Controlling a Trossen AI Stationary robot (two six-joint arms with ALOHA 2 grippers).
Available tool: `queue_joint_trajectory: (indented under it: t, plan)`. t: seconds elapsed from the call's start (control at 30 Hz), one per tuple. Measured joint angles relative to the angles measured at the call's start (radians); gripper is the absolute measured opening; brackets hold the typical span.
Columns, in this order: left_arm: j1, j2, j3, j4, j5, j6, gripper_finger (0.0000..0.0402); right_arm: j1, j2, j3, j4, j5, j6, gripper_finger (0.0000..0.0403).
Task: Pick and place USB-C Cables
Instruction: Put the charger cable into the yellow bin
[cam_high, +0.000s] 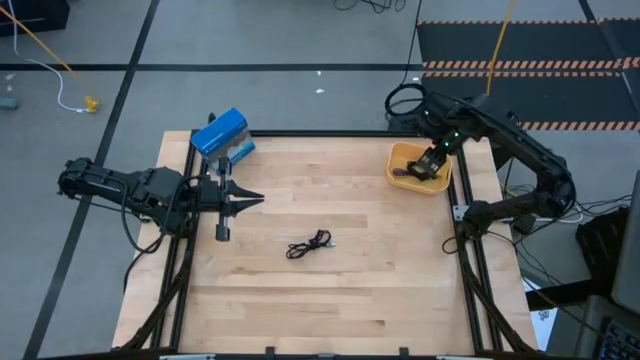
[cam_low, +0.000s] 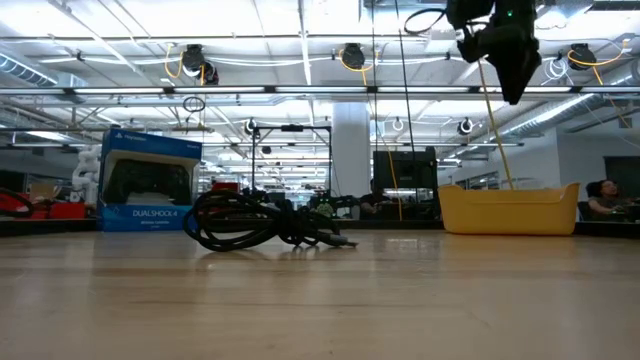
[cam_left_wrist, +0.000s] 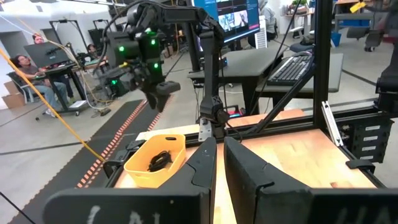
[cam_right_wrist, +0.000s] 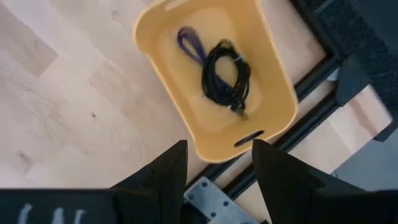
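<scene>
A black USB-C cable (cam_high: 308, 245) lies in a loose coil on the middle of the wooden table; it also shows in the low view (cam_low: 268, 220). In the yellow bin (cam_right_wrist: 155, 37) at the far right lie another coiled black cable (cam_right_wrist: 225, 78) and a bluish-purple cable (cam_right_wrist: 191, 45), both resting on the bin's floor. My right gripper (cam_right_wrist: 217, 165) hangs open high above the bin (cam_high: 400, 155), pointing down, with nothing between its fingers. My left gripper (cam_high: 258, 200) waits shut at the table's left, pointing level toward the right.
A blue game-controller box (cam_high: 220, 135) stands at the far left of the table, just beyond my left gripper. The black frame rail (cam_right_wrist: 292, 106) runs right behind the bin. People sit at desks in the room beyond.
</scene>
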Motion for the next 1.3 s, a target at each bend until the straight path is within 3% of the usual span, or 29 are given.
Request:
queue_joint_trajectory:
  t: [0.37,0.57,0.87,1.3]
  plan:
    - [0.000,0.000,0.000,0.000,0.000,0.000,0.0035,0.061,-0.005,0.008,-0.001,-0.006,0.029,0.0161]
    - [0.000,0.000,0.000,0.000,0.000,0.000,0.0035,0.156,-0.005,0.008,-0.001,-0.111,0.090,0.0134]
    - [0.000,0.000,0.000,0.000,0.000,0.000,0.0035,0.356,-0.016,0.008,-0.002,-0.162,0.222,0.0092]
    - [0.000,0.000,0.000,0.001,0.000,0.000,0.0035,0.743,-0.031,0.064,0.011,-0.198,0.417,0.0039]
